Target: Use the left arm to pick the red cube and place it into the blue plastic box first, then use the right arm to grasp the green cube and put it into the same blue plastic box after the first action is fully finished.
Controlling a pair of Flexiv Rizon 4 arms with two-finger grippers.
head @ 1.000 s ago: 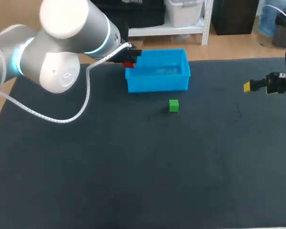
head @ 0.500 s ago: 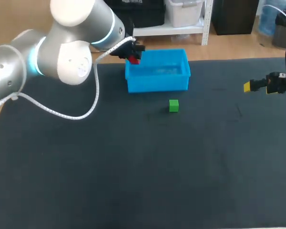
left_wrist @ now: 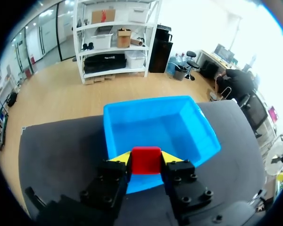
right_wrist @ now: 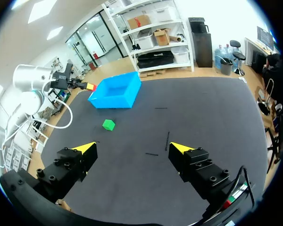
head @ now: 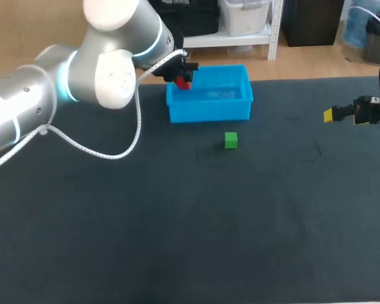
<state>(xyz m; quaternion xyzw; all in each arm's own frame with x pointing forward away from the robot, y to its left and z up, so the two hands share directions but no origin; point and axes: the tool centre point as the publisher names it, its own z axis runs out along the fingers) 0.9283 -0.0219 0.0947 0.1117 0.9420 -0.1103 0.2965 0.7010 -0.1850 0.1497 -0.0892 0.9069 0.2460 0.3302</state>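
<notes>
**Desk-side:** Where's the red cube?

**Me:** Clamped between the yellow tips of my left claw, up over one corner of the blue box.

**Desk-side:** Drop it?

**Me:** Not yet, I'd say. From the wrist it seems to hang over the wall rather than the hollow, though I can't be sure. I'd take it over the middle, lower it, then part the fingers. It's small, plain red and flat-faced, sitting square in the grip.

**Desk-side:** And around it?

**Me:** The green cube sits on the desk just in front of the box. My right claw hangs spread apart and empty, well off to the side.
</notes>
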